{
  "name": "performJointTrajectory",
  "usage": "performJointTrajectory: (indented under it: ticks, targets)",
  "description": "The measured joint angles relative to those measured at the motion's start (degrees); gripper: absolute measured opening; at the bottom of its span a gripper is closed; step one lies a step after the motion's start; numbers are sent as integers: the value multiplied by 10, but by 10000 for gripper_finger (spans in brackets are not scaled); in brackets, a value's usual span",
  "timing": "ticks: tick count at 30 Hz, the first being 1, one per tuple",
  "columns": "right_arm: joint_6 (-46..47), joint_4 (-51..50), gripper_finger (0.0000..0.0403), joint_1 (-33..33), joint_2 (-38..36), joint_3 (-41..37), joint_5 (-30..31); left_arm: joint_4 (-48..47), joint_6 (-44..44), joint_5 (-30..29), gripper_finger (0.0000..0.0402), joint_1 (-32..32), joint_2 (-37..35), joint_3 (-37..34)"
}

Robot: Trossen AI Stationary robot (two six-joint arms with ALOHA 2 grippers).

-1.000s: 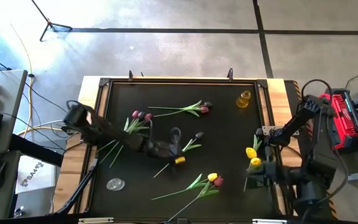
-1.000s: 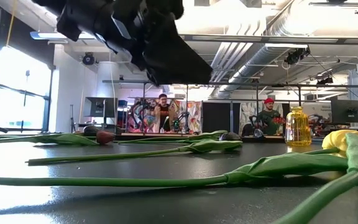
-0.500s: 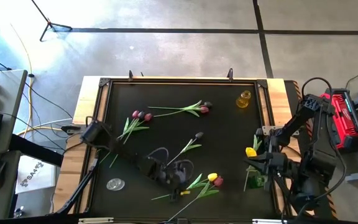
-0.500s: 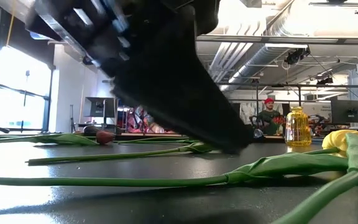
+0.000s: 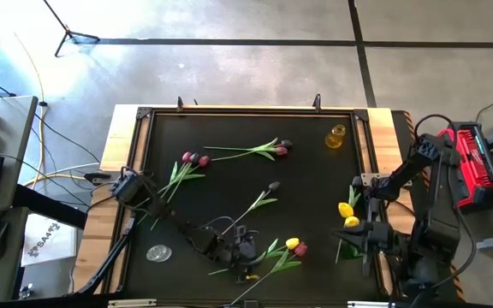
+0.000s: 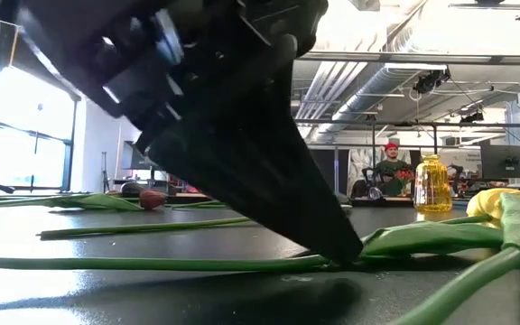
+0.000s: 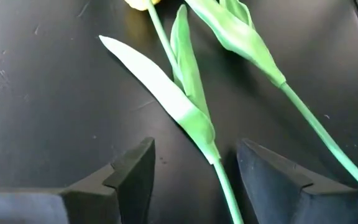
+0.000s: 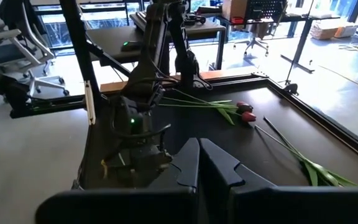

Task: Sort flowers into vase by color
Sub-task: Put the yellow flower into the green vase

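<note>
Tulips lie scattered on the black table. A yellow-headed and a pink-headed tulip lie near the front edge, stems running toward the near left. My left gripper is open and low over them. In the left wrist view one green stem runs between its fingers, just below a leaf joint. My right gripper is shut and empty, raised at the table's right edge beside two yellow heads. A small yellow glass vase stands at the far right. My left gripper comes slanting down from the table's left, its open fingers standing on either side of the tulip's stem, across it. In the low view one fingertip reaches down to the stem at table height; whether it touches, I cannot tell.
Three pink and dark tulips lie at the left, a dark-pink and a near-black one at the far middle, and a dark one in the centre. A clear round disc sits near the front left corner. A raised rim frames the table. People stand in the room behind.
My left gripper has swung from the table's middle toward the near edge and a little right, sinking and tipping more steeply down until it stands over the stems of the yellow and pink tulips. The flowers have stayed where they were.
</note>
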Motion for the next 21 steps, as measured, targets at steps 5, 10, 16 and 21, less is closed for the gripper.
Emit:
performJointTrajectory:
  ticks: [5,10,16,21]
  targets:
    - [-3,0,1,0,4,0,2,-34,-9,-19,169,-11,-1,1]
    - [-23,4,1,0,4,0,16,-60,10,-28,122,-14,-2,2]
    - [-73,41,1,0,4,0,34,-58,37,-33,68,-15,-2,1]
    - [-129,85,1,6,4,0,57,-59,25,-64,14,-16,-1,0]
